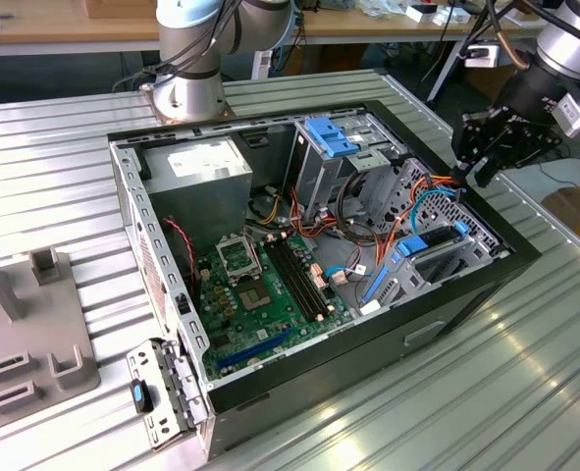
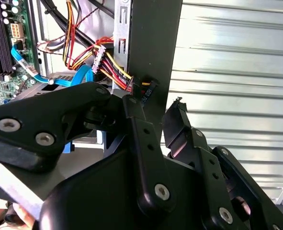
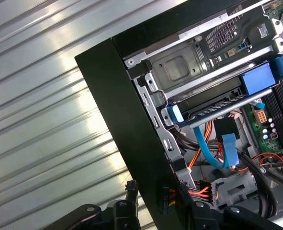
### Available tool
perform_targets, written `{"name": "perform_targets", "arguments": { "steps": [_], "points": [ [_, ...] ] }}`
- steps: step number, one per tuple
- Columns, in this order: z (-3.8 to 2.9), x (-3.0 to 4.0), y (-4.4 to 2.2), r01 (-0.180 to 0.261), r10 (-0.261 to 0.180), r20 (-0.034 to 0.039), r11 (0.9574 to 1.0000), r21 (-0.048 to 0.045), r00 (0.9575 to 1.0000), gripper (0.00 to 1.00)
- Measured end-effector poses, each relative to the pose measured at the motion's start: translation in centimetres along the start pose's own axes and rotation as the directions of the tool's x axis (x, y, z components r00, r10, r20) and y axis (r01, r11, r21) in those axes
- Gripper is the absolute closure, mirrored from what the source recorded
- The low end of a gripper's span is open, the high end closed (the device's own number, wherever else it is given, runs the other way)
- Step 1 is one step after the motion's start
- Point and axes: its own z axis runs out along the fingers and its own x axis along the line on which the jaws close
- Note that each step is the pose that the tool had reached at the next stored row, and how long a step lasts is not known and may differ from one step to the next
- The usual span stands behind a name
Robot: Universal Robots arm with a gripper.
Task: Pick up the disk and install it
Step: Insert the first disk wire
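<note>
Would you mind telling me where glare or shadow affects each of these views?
Exterior view: reflections streak bright bands across the ribbed metal table, while the computer case interior is evenly lit. First wrist view: strong glare whitens the table; the disk lies in shade. Second wrist view: the table is washed out behind the dark gripper.

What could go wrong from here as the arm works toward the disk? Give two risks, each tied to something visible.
1. The open gripper hangs right over the black case wall; coming down, a finger may strike it.
2. The blue cable and the red and orange wires lie close beside the disk; fingers could snag them.
</note>
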Motion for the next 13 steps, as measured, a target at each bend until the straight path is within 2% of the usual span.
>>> {"name": "perform_targets", "arguments": {
  "steps": [6, 7, 13],
  "points": [
    [0.03, 0.01, 0.00, 0.000, 0.000, 0.0001, 1.0000, 0.0001, 1.0000, 0.56],
    [0.03, 0.01, 0.00, 0.000, 0.000, 0.0001, 1.0000, 0.0001, 1.0000, 0.64],
    [-0.27, 0.00, -0.02, 0.000, 0.000, 0.0002, 1.0000, 0.0003, 1.0000, 0.64]
  ]
}}
